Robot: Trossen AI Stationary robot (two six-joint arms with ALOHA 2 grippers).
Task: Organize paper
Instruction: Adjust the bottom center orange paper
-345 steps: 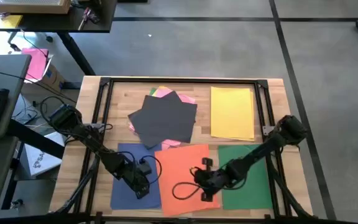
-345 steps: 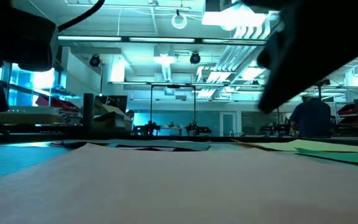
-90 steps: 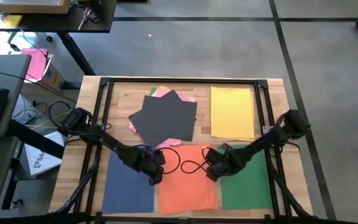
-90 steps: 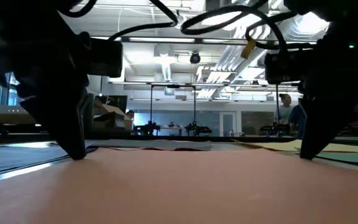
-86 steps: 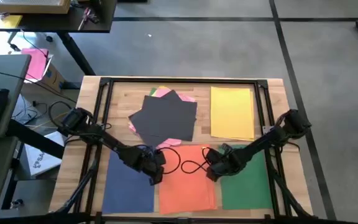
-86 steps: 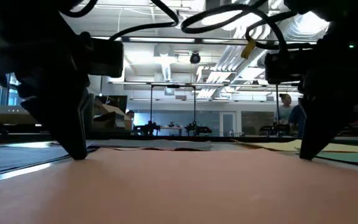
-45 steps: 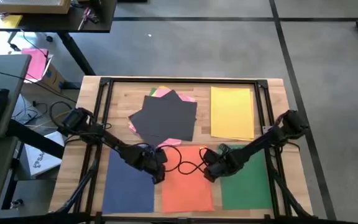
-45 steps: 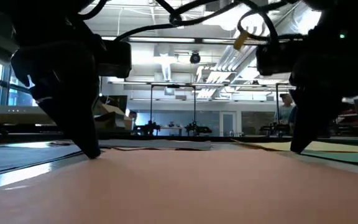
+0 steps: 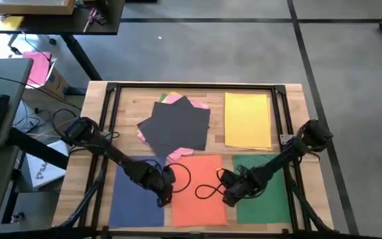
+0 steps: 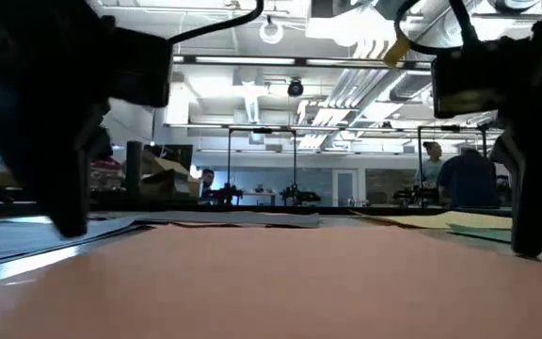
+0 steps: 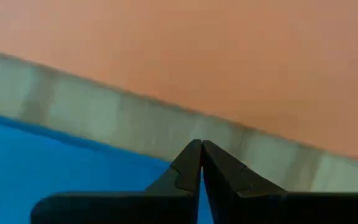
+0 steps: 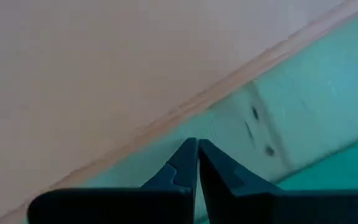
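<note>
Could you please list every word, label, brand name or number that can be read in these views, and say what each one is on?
No text can be read with confidence in any view.
White box on the floor left of the table: dark printing, too blurred to read.
Coloured paper sheets, such as the orange sheet: no print visible.

the orange sheet filled the foreground, lying flat. the left gripper stood dark at one side, its tip down by the sheet's edge, with a blue sheet just outside it. the right gripper stood at the opposite side. beyond it, a person stood far back in the room.
</note>
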